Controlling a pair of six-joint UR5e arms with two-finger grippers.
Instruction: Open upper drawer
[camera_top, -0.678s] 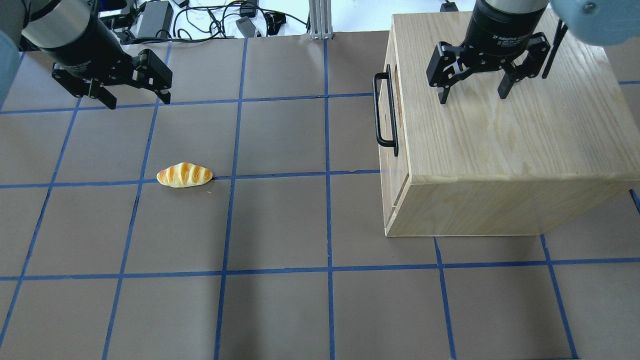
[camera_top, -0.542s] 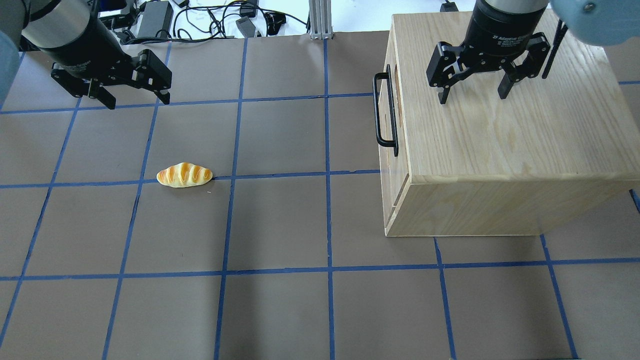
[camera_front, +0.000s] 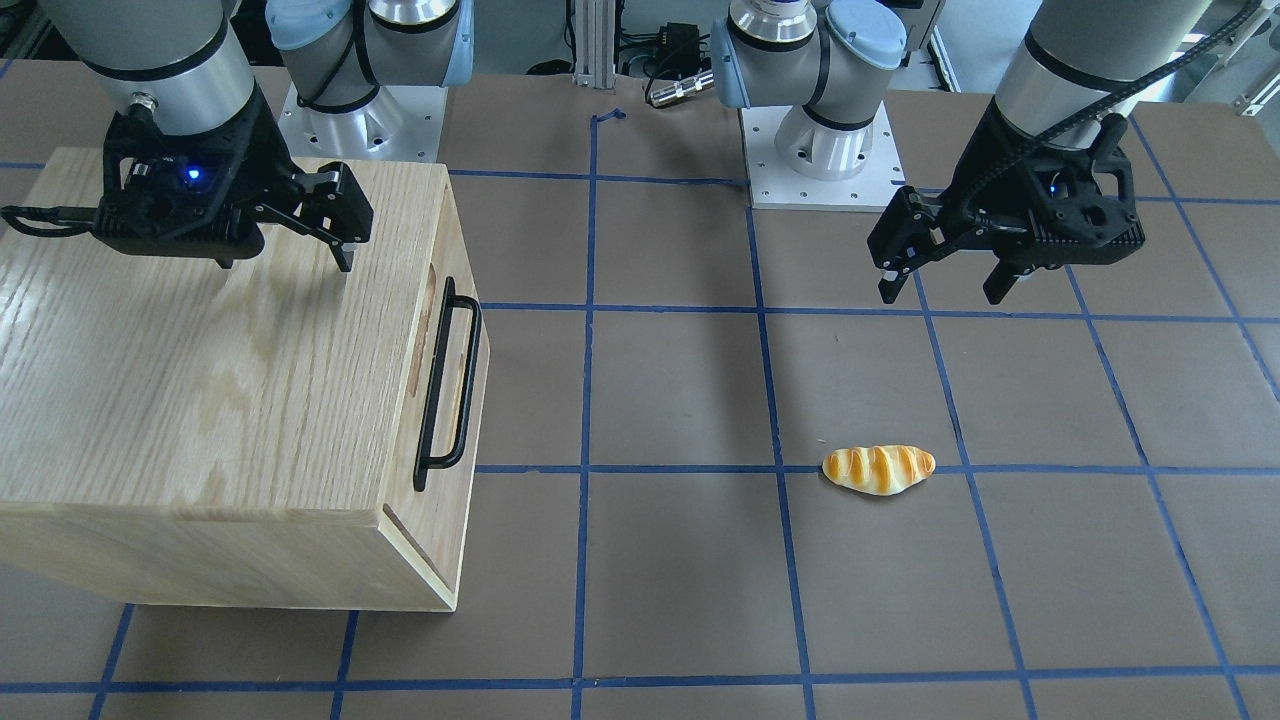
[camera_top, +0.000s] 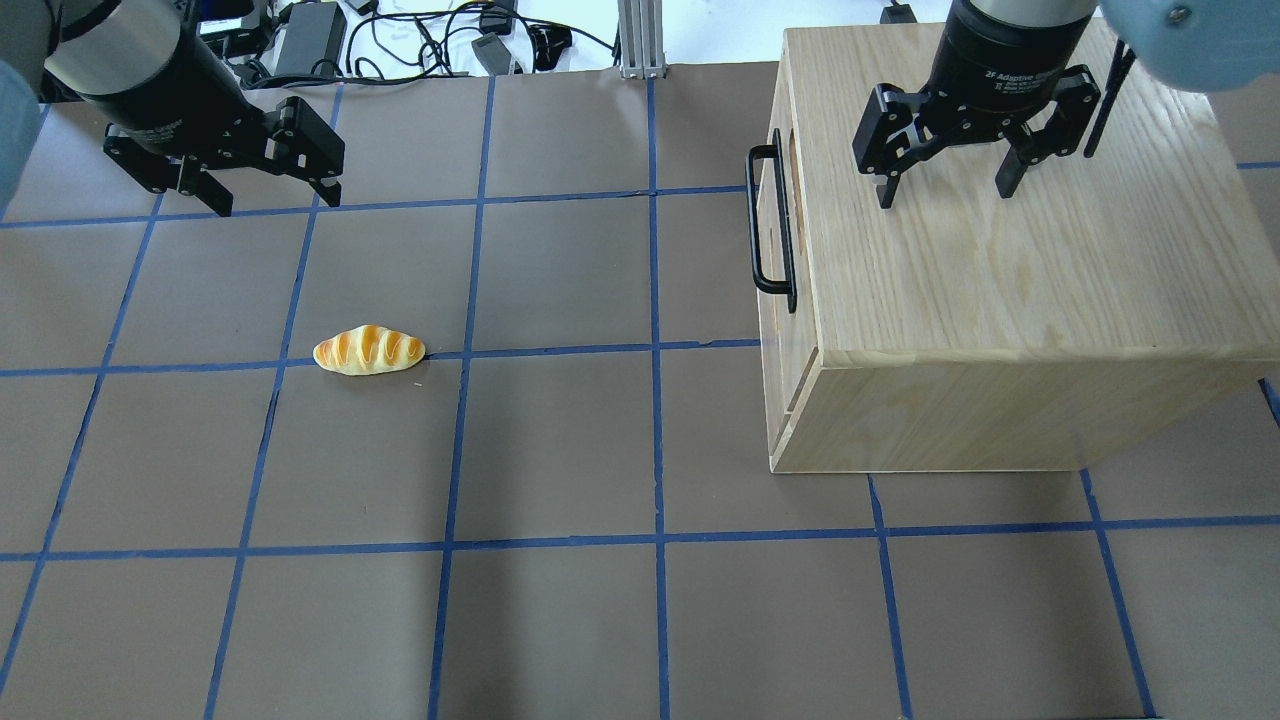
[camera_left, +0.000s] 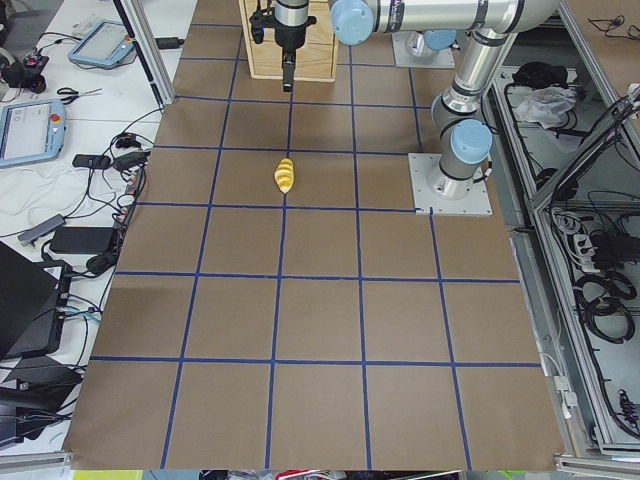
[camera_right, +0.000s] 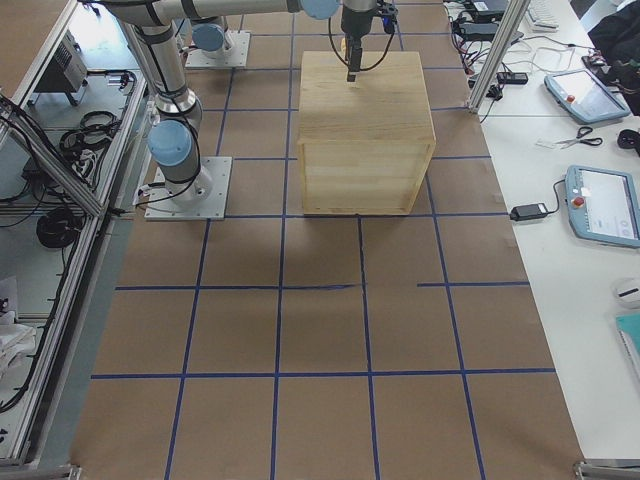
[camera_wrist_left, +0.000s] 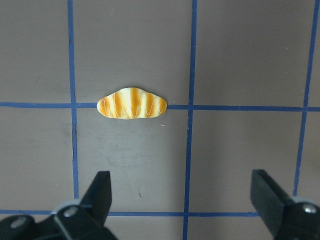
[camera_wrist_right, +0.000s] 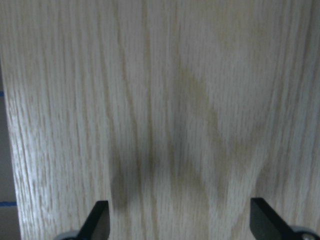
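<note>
While the right pincer (camera_top: 945, 195) and left pincer (camera_top: 276, 205) hang open, the upper drawer (camera_front: 445, 250) is totally shut, handle (camera_top: 752, 220) untouched.

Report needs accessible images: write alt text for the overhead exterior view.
A wooden cabinet stands at right, its upper drawer shut, with the right pincer open above its top. At left, the left pincer hangs open short of a bread roll.

Silver arms (camera_front: 1078, 55), pale-blue joint caps (camera_front: 866, 28), black fingers (camera_top: 885, 186)
</note>
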